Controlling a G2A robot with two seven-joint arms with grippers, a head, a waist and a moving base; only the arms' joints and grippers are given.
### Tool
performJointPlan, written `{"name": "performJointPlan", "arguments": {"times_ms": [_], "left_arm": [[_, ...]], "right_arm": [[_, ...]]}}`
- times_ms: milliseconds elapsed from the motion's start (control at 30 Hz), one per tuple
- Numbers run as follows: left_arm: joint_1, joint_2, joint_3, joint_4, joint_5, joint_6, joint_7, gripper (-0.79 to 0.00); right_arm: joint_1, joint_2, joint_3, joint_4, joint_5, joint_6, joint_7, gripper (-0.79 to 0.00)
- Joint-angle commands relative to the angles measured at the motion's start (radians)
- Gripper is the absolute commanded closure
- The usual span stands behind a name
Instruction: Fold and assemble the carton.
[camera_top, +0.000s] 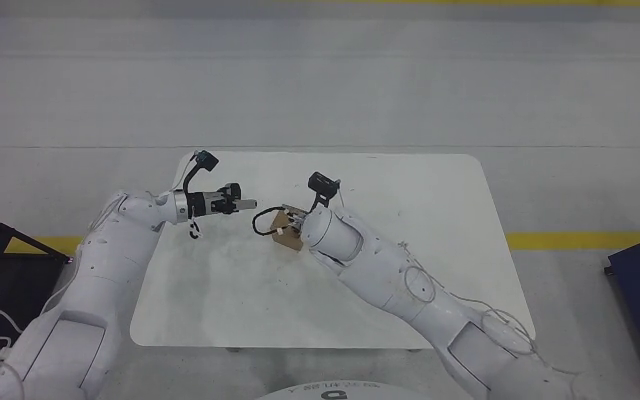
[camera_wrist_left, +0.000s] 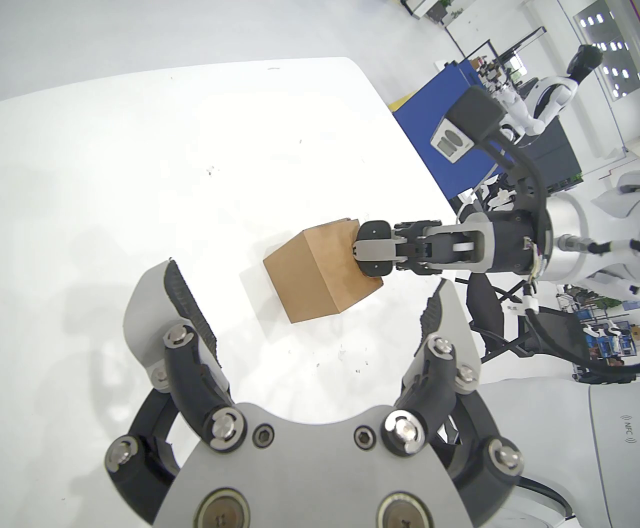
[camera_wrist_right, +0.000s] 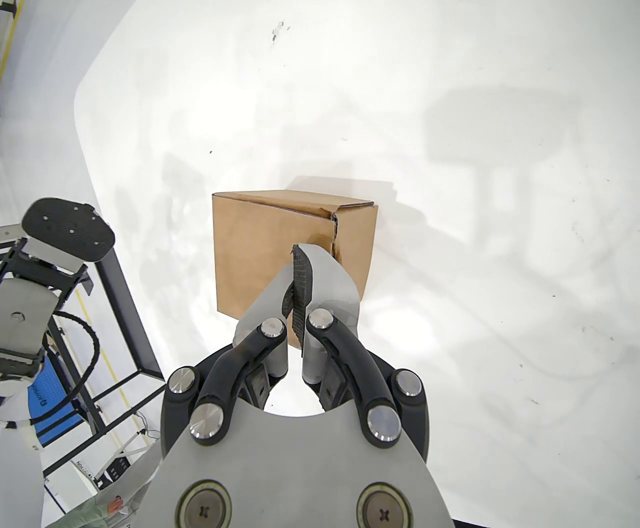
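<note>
A small brown carton (camera_top: 288, 238) stands closed as a cube near the middle of the white table (camera_top: 420, 200). My right gripper (camera_wrist_right: 299, 260) is shut, and its fingertips touch the carton's (camera_wrist_right: 250, 250) end face beside a creased flap seam. In the left wrist view that same right gripper (camera_wrist_left: 371, 248) presses on the carton's (camera_wrist_left: 305, 275) side. My left gripper (camera_wrist_left: 306, 274) hovers open a short way from the carton with nothing between its fingers (camera_wrist_left: 175, 295). From above, the left gripper (camera_top: 250, 204) points at the carton from the left.
The table's rounded edge (camera_wrist_left: 400, 130) drops off to a blue cabinet (camera_wrist_left: 430, 135) on one side. A black metal frame (camera_wrist_right: 125, 320) stands past another edge. Bare table surface lies all around the carton.
</note>
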Motion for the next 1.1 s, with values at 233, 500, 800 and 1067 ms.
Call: {"name": "performJointPlan", "arguments": {"times_ms": [233, 500, 800, 1067], "left_arm": [[0.004, 0.0, 0.001, -0.005, 0.011, 0.017, 0.01, -0.785], [0.08, -0.001, 0.067, -0.26, 0.398, 0.546, 0.206, 0.0], [0.148, -0.014, 0.161, -0.534, 0.525, 0.809, 0.023, 0.0], [0.165, -0.02, 0.172, -0.59, 0.539, 0.842, 0.004, 0.0]], "right_arm": [[-0.247, 0.079, 0.197, -0.272, -0.065, -0.12, -0.035, 0.0], [-0.27, 0.098, 0.246, -0.221, -0.088, -0.137, 0.033, 0.0], [-0.202, 0.072, 0.201, -0.116, -0.043, -0.166, 0.027, 0.0], [-0.254, 0.085, 0.277, -0.147, -0.014, -0.214, 0.005, 0.0]]}}
